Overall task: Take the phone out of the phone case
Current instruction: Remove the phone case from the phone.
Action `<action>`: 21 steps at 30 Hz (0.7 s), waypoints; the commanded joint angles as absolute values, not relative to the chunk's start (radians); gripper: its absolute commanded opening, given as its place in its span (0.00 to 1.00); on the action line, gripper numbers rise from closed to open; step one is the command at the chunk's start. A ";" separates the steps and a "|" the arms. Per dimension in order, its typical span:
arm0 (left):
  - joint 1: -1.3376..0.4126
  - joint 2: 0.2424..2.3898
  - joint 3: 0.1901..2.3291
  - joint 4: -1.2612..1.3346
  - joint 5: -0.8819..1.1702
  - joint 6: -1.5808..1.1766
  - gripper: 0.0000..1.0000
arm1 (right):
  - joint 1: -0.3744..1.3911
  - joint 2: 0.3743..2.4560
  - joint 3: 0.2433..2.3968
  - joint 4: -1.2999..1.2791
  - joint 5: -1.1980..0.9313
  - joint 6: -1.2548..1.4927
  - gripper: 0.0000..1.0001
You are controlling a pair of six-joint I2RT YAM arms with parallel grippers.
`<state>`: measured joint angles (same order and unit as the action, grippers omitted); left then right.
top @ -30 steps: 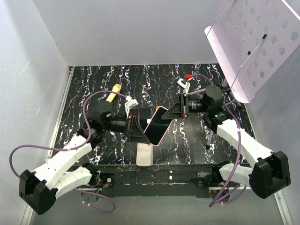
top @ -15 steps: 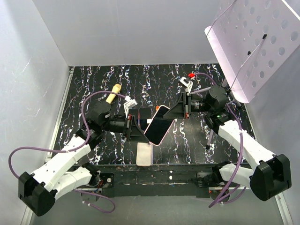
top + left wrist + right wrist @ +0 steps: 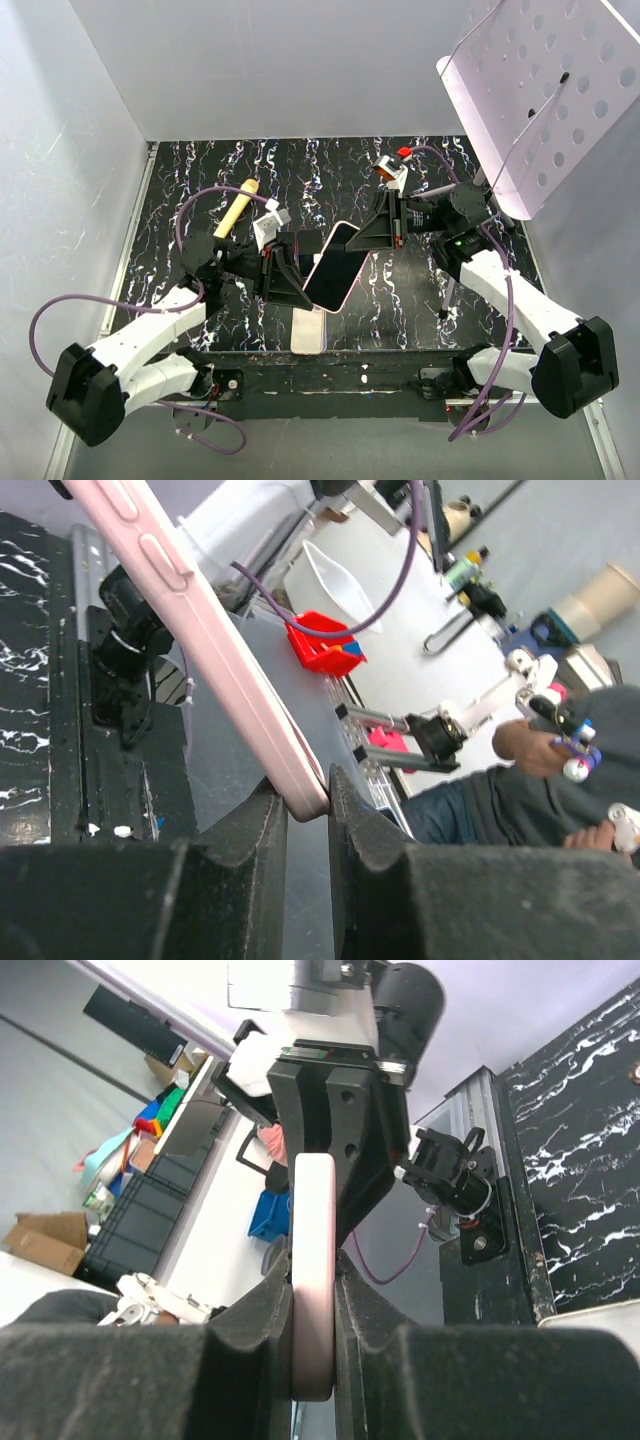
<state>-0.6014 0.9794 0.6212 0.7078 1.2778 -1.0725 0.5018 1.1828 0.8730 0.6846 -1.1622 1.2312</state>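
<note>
A phone with a dark screen sits in a pink case (image 3: 333, 268), held tilted in the air between both arms above the black marbled table (image 3: 300, 170). My left gripper (image 3: 298, 287) is shut on the case's lower left corner; in the left wrist view the pink case edge (image 3: 200, 630) runs down into the gripper (image 3: 307, 805). My right gripper (image 3: 362, 238) is shut on the case's upper right end; in the right wrist view the pink edge (image 3: 313, 1260) stands upright between the pads (image 3: 313, 1380). The phone is still seated in the case.
A yellowish cylinder (image 3: 236, 206) lies at the back left of the table. A pale flat card (image 3: 308, 330) lies at the table's near edge under the phone. A perforated white panel (image 3: 540, 90) hangs over the back right. White walls close in the sides.
The left arm has risen a little and turned, and the phone has been lifted slightly. The right wrist has risen a little. The right gripper keeps its hold, and the left has closed on the case.
</note>
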 commanded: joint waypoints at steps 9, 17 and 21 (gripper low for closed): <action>-0.620 1.143 0.630 1.540 1.201 -1.387 0.00 | 0.667 1.406 0.937 1.474 -1.039 1.696 0.01; -0.621 1.129 0.673 1.496 1.175 -1.338 0.00 | 0.730 1.499 0.982 1.555 -0.963 1.787 0.01; -0.621 1.094 0.658 1.430 1.144 -1.243 0.00 | 0.742 1.512 0.960 1.591 -0.924 1.836 0.01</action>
